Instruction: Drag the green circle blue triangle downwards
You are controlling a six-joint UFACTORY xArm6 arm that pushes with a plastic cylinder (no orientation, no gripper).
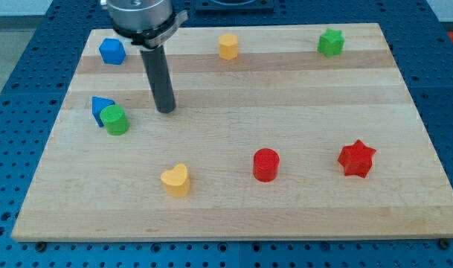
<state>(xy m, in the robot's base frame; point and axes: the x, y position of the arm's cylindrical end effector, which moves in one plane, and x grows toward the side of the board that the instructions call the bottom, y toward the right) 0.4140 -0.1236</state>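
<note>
The green circle (115, 119) stands at the view's left side of the wooden board (233, 216), touching the blue triangle (100, 108), which sits just behind it to the upper left. My tip (165, 111) rests on the board to the right of the pair, about a block's width away from the green circle and touching neither block. The rod rises from it toward the view's top.
A blue cube-like block (111, 51) is at the top left, a yellow hexagon (227, 46) at top centre, a green star (331, 42) at top right. A yellow heart (176, 179), a red cylinder (265, 164) and a red star (357, 158) lie along the lower half.
</note>
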